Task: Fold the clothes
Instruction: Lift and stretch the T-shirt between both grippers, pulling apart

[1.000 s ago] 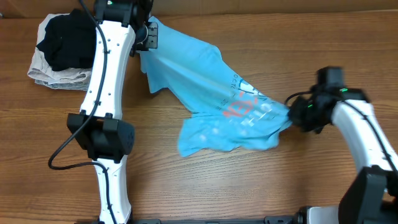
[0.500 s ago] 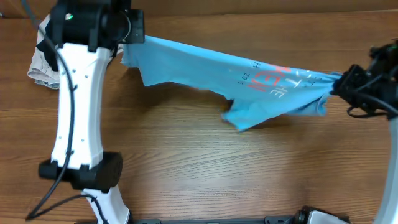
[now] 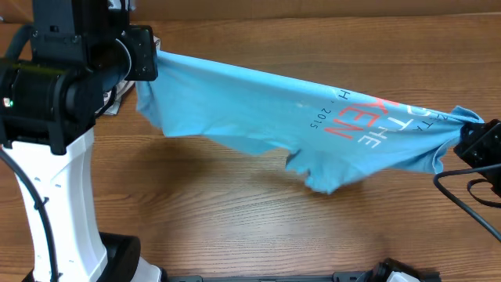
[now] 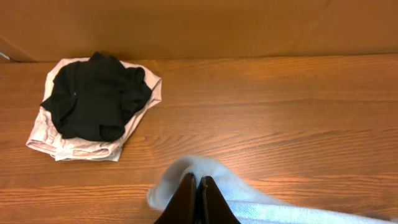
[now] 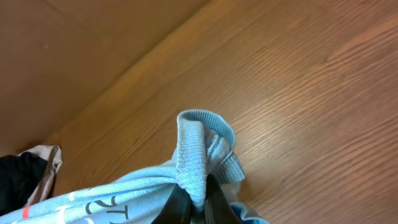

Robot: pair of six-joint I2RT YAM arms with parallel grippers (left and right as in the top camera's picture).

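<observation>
Holding the T-shirt [image 3: 258, 110] stretched, I see its long axis run from my left gripper [image 4: 198, 200] to my right gripper [image 5: 198, 204], both pinching its ends.

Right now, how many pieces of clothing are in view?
3. A blue T-shirt hangs stretched between the left gripper and right gripper; a black garment lies on a beige folded cloth at the table's far left. More may be hidden in that pile.
</observation>
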